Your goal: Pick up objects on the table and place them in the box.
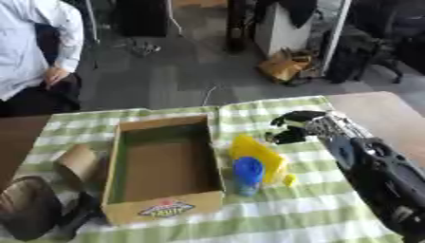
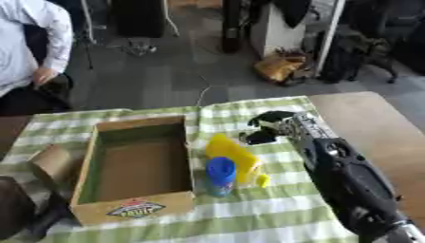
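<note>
the cardboard box (image 1: 163, 163) sat open on the green checked cloth (image 1: 274, 218), its inside bare as far as could be seen. just beside its right wall lay the things waiting to go in: a yellow bottle lying on its side, its cap at the lower right, and a blue-capped bottle (image 1: 247, 176) standing in front of it and touching it.

the right hand (image 2: 270, 128) reached in from the right, its dark fingers (image 2: 264, 138) curled and apart from the thumb, holding nothing, hanging just beyond the yellow bottle's far upper edge. whether a fingertip touched the yellow bottle could not be told. whether the dark rounded shape (image 1: 29, 206) low at the left corner, beside the box's folded flap, was the left hand could not be told; no fingers could be made out there.

by the look of it, the step in hand was the reach for the first pick, with nothing yet moved into the box. the next move probably called for lowering the hand over the yellow bottle's top edge, closing thumb and fingers across it, then lifting clear of the blue-capped bottle so it did not tip, and carrying left over the box wall.
</note>
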Controlling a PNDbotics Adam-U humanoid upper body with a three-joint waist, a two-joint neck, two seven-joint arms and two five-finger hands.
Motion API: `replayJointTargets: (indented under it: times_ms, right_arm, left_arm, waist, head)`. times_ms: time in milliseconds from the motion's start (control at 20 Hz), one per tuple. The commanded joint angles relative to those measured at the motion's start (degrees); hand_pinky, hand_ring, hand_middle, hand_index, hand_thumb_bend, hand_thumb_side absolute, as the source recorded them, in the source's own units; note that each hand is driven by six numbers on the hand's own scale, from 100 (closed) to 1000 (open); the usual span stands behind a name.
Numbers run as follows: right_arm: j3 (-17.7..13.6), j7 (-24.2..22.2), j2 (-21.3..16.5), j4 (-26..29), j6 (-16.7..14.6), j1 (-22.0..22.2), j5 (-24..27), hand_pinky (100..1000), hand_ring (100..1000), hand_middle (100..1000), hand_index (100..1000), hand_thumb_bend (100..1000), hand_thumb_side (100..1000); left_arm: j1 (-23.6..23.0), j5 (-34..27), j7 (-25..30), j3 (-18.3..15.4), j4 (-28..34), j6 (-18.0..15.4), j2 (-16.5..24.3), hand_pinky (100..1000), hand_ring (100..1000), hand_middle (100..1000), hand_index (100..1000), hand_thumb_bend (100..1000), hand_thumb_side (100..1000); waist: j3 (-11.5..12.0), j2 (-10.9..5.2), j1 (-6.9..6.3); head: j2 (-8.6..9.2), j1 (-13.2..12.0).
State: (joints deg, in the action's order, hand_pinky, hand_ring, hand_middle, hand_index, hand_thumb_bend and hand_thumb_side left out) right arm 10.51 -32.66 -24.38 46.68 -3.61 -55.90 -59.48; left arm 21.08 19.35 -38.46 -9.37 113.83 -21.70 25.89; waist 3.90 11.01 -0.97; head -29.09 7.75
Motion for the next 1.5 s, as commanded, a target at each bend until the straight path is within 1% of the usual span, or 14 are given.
replayJointTargets:
  times_ms: [50,250,350,500,600,850,1000,1250,1500]
  right_arm:
    - [0.33,-4.24,-1.19,2.57,0.63,-1.87,2.17,899,979,917,987,100,1000]
    - [0.46,-8.45,-2.83,9.19,2.91,-3.02,3.09,889,971,909,984,100,1000]
    - [0.91,-11.19,-3.33,11.32,3.53,-2.92,5.27,892,974,910,984,100,1000]
    - [1.57,-15.36,-3.65,12.66,4.51,-2.47,7.91,898,981,917,989,100,1000]
    - [1.67,-16.82,-3.78,12.69,5.07,-2.19,9.05,898,982,919,991,100,1000]
    - [1.77,-18.11,-4.28,13.22,5.94,-1.76,12.10,892,979,916,987,100,1000]
    - [2.86,-19.13,-4.58,13.59,5.89,-1.32,13.67,894,981,911,990,100,1000]
    - [4.27,-19.30,-4.93,13.62,5.77,0.05,15.11,896,985,918,1000,100,1000]
    - [5.18,-19.30,-5.29,14.52,5.75,0.93,15.44,891,981,913,998,100,1000]
  left_arm:
    - [0.50,-0.06,0.32,-0.16,0.76,0.12,0.94,862,918,862,825,100,1000]
    - [0.32,0.30,0.31,-0.10,0.76,0.16,1.01,862,918,861,823,100,1000]
    - [0.12,0.45,0.27,-0.13,0.76,0.23,1.18,862,918,861,823,100,1000]
    - [0.17,0.51,0.32,-0.10,0.76,0.23,1.17,862,918,860,823,100,1000]
    - [0.18,0.48,0.43,-0.09,0.76,0.25,1.15,862,918,859,823,100,1000]
    - [0.01,0.44,0.58,-0.12,0.76,0.30,1.38,862,918,859,822,100,1000]
    - [0.03,0.43,0.65,-0.14,0.76,0.29,1.44,862,917,858,822,100,1000]
    - [0.07,0.40,0.79,-0.16,0.76,0.29,1.52,862,917,858,822,100,1000]
    - [0.29,0.34,0.87,-0.16,0.76,0.29,1.56,861,917,858,822,100,1000]
  waist:
    - [-0.16,-0.92,0.04]
    - [-0.36,-1.17,0.37]
    - [-0.63,-1.37,0.60]
    - [-0.97,-1.58,0.84]
    - [-1.08,-1.66,0.89]
    - [-1.39,-1.86,1.07]
    - [-1.95,-1.99,1.45]
    - [-2.54,-2.06,1.76]
    - [-2.82,-2.21,1.91]
  head:
    - [-0.28,0.17]
    - [-0.61,0.34]
    - [-0.81,0.21]
    - [-0.94,0.03]
    - [-0.94,0.00]
    - [-1.29,-0.29]
    - [-1.27,-0.65]
    - [-1.45,-0.77]
    - [-1.53,-0.82]
